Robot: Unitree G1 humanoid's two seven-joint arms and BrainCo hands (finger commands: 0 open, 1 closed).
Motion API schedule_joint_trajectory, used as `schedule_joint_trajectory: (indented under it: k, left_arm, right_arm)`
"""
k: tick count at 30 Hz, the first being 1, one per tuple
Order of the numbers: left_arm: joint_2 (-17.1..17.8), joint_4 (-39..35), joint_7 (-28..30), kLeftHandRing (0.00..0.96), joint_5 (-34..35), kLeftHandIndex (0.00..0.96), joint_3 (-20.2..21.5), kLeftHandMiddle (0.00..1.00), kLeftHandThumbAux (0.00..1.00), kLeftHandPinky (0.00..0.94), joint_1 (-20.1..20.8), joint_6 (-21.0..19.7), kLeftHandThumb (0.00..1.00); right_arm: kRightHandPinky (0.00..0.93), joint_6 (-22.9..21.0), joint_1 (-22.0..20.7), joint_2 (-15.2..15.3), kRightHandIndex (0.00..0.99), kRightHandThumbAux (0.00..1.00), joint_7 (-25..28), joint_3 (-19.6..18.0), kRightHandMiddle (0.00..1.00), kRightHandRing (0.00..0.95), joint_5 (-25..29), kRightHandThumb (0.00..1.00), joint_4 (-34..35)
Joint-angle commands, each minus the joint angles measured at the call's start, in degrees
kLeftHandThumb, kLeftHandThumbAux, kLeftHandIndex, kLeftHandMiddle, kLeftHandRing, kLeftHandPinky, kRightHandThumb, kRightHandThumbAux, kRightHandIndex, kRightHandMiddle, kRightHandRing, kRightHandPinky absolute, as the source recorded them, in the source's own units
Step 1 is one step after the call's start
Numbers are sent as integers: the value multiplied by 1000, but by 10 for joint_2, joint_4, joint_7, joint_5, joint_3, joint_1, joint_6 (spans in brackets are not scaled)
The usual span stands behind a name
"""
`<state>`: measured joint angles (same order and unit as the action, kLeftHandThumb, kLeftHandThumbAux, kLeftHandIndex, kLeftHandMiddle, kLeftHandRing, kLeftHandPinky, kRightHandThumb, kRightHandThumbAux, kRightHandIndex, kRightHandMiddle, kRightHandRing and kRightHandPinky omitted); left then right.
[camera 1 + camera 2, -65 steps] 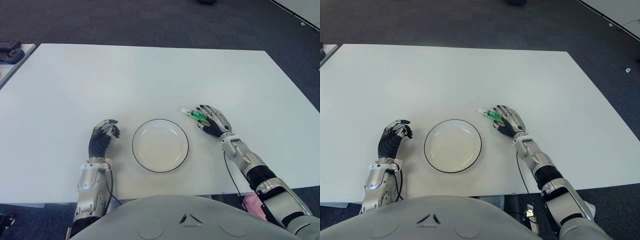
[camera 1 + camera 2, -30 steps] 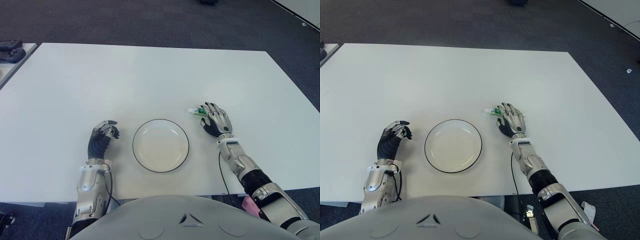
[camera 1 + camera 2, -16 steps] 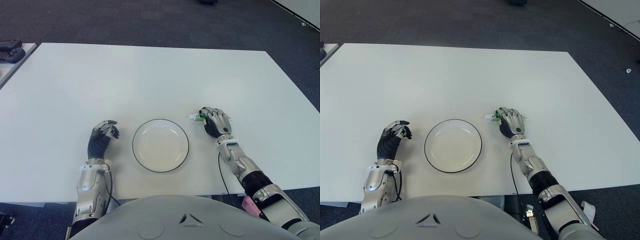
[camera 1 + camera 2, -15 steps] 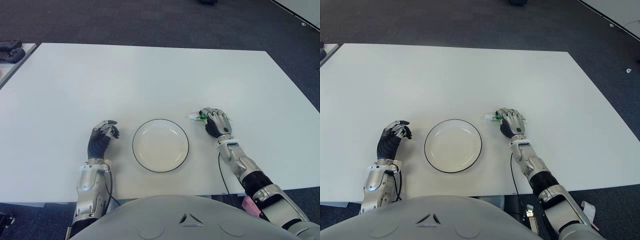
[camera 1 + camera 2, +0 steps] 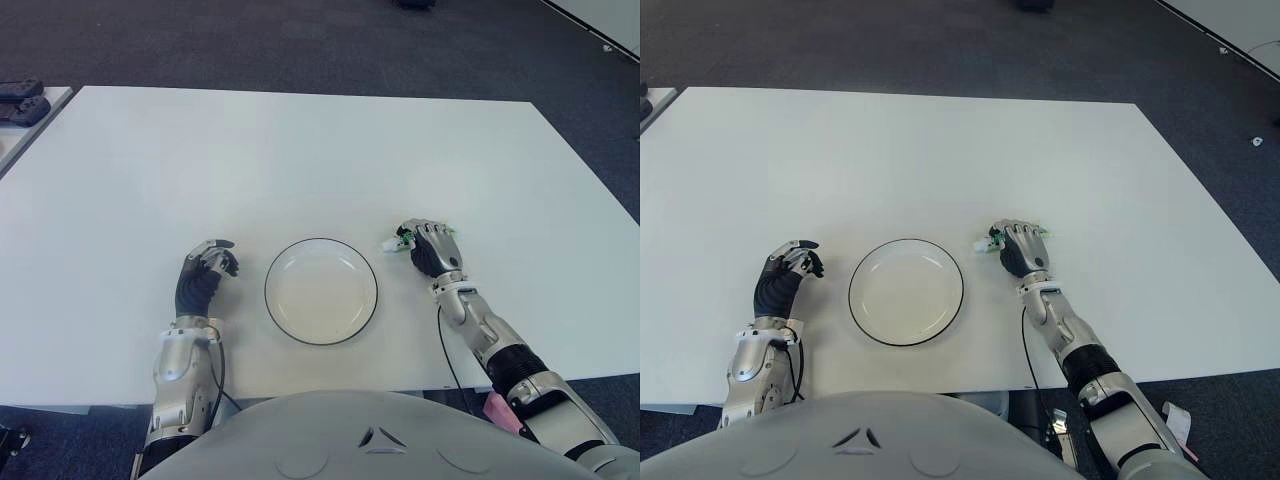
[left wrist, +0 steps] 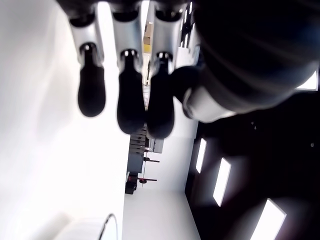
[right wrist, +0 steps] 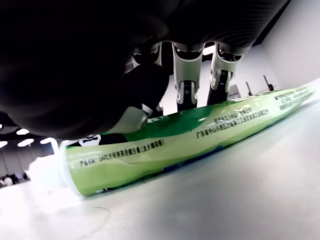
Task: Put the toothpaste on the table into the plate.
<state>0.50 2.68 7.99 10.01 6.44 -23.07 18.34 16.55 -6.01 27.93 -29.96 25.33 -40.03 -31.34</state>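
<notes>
Curling its fingers over the green toothpaste tube (image 7: 185,140) lying on the white table (image 5: 300,150) just right of the plate (image 5: 321,291), the right hand (image 5: 430,250) is needing a firm pinch before lifting, while the left hand (image 5: 205,272) is showing curled, holding nothing, left of the plate

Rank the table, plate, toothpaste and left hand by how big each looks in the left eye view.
1. Table
2. Plate
3. Left hand
4. Toothpaste, mostly hidden under the right hand, so its rank is unsure.
</notes>
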Motion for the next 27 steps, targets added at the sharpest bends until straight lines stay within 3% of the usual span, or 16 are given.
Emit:
schedule_joint_trajectory:
  k: [1,10,27]
  left_arm:
    - [-1,5,-4,621,0,440,3,639,713,612,8,-7,712]
    - [-5,0,-9,625,0,440,4,642,713,614,8,-14,713]
    - [-7,-1,-7,626,3,440,4,642,714,615,6,-11,711]
  right_arm:
    - [481,18,52,-36,393,671,8,27,412,482,-1,1000,-55]
    - [492,49,36,-29,391,671,-10,15,415,475,-4,1000,-71]
    - [485,29,19,-22,423,672,32,-24,396,461,6,1000,-38]
